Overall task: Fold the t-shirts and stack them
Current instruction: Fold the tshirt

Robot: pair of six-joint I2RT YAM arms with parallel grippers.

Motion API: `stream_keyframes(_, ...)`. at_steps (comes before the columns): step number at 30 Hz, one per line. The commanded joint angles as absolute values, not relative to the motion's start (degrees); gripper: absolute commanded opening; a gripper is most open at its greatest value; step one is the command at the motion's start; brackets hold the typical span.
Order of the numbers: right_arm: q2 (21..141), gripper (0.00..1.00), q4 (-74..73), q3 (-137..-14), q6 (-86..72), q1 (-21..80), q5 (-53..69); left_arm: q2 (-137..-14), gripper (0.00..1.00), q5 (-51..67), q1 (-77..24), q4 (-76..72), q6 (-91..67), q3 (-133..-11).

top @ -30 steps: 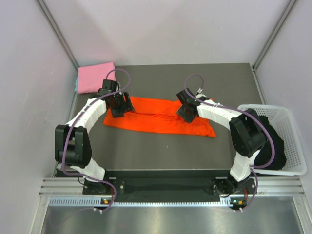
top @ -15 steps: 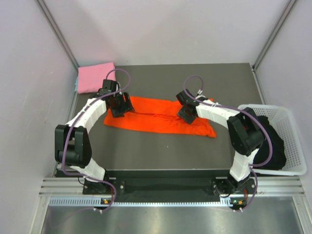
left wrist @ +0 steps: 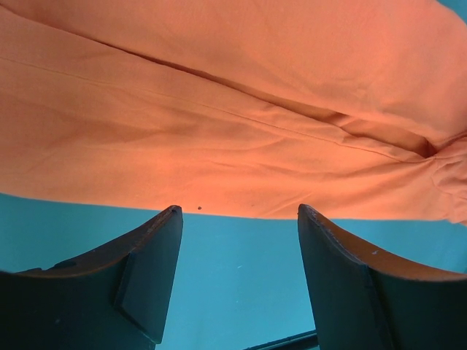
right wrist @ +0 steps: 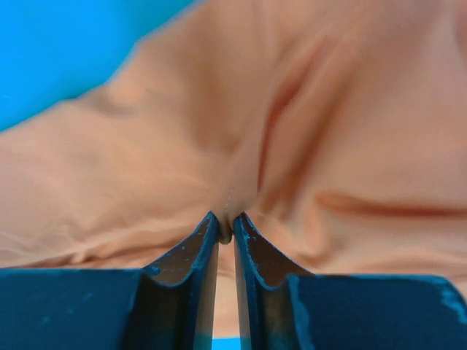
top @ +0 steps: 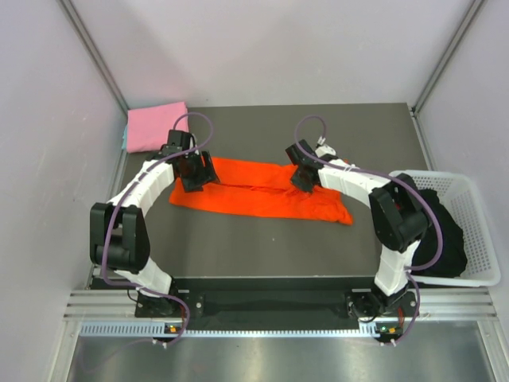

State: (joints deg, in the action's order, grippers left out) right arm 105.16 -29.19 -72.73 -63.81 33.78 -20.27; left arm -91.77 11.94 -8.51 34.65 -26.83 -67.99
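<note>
An orange-red t-shirt (top: 254, 197) lies as a long folded band across the middle of the table. My left gripper (top: 196, 177) hovers at its far left end, open. In the left wrist view the left gripper (left wrist: 237, 219) has bare table between its fingers and the shirt's edge (left wrist: 219, 109) just beyond the tips. My right gripper (top: 301, 172) is midway between the shirt's near and far edges, right of centre. In the right wrist view this right gripper (right wrist: 227, 222) is shut on a pinched ridge of the orange cloth (right wrist: 328, 131). A folded pink t-shirt (top: 155, 126) lies at the far left corner.
A white lattice basket (top: 479, 280) stands off the table's right side with dark cloth (top: 447, 231) inside. Grey walls close in the left, right and back. The right arm's elbow reaches over the basket's near left corner.
The right gripper has closed onto a fold of the orange shirt and shifted slightly toward the far edge. The left arm has stayed put with its jaws open.
</note>
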Motion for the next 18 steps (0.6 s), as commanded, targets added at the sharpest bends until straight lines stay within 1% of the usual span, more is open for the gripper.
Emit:
stream_keyframes(1,107.57,0.16,-27.94,-79.35,-58.28,33.49,-21.97,-92.02,0.69,11.6,-8.35,33.57,-26.01,-69.26)
stream_keyframes(2,108.54,0.17,-29.08,-80.24,-58.01,33.49,-21.89,-92.11,0.69,11.69,-8.35,33.4,-26.02,-69.26)
stream_keyframes(3,108.72,0.14,-28.66,-80.42,-57.49,33.57,-21.62,-92.11,0.69,11.78,-8.35,33.4,-26.1,-69.26)
stream_keyframes(4,108.81,0.08,-27.87,-80.07,-56.7,33.66,-21.27,-92.2,0.69,11.69,-8.35,33.4,-26.02,-69.26)
stream_keyframes(6,108.37,0.0,-25.32,-78.76,-55.99,34.1,-20.92,-92.29,0.69,11.69,-8.44,33.49,-26.02,-69.17)
stream_keyframes(18,111.88,0.0,-23.29,-81.91,-42.81,37.7,-22.23,-92.72,0.69,11.6,-8.35,33.49,-26.1,-69.08)
